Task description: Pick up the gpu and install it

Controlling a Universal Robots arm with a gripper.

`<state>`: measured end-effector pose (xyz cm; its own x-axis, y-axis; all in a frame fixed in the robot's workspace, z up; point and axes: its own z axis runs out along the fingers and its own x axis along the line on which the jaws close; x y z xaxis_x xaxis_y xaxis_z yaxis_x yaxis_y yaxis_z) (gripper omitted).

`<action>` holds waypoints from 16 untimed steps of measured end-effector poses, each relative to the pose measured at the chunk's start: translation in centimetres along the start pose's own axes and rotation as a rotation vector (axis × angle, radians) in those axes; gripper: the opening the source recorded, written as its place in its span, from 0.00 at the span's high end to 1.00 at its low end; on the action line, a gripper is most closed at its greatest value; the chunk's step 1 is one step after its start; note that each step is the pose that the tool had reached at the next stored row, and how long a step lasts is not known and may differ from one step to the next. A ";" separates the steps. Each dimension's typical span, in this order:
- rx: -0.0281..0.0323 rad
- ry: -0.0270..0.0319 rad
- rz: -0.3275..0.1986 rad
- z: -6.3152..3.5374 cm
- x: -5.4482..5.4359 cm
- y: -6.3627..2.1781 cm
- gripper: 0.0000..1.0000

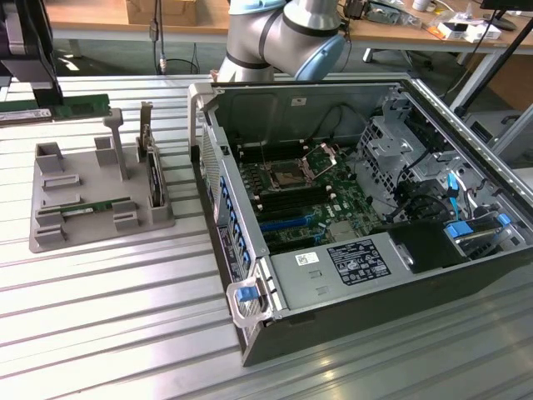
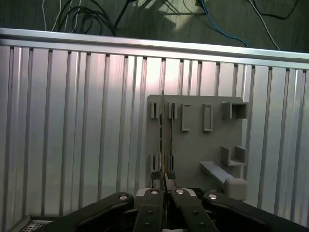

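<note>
gpu [image 2: 164, 137] edge-on, long axis straight out from hand [image 2: 164, 178].

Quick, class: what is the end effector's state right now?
End effector: closed, holding a thin green memory module; the gpu sits in the grey holder.

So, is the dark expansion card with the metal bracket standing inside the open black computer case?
No, the dark expansion card stands upright in the grey plastic holder, outside the black computer case.
</note>
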<state>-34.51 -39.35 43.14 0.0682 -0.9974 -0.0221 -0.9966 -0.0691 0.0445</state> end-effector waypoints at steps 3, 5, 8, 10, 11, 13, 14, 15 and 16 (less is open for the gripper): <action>0.0001 0.0000 0.000 -0.02 0.0 -0.60 0.88; 0.0000 0.0000 0.000 -0.04 0.1 -0.96 0.88; 0.0000 0.0000 0.000 -0.07 0.1 -1.57 0.88; 0.0000 0.0001 0.000 -0.08 0.1 -1.79 0.88; 0.0000 0.0000 0.000 -0.09 0.1 -1.96 0.88; 0.0001 0.0000 0.000 -0.10 0.2 -2.19 0.88; 0.0001 -0.0001 0.000 -0.10 0.2 -2.31 0.88; 0.0001 0.0000 0.000 -0.11 0.2 -2.45 0.88; 0.0001 -0.0001 0.000 -0.12 0.2 -2.70 0.88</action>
<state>-31.81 -39.35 43.14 0.0682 -0.9974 -0.0222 -0.9966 -0.0691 0.0444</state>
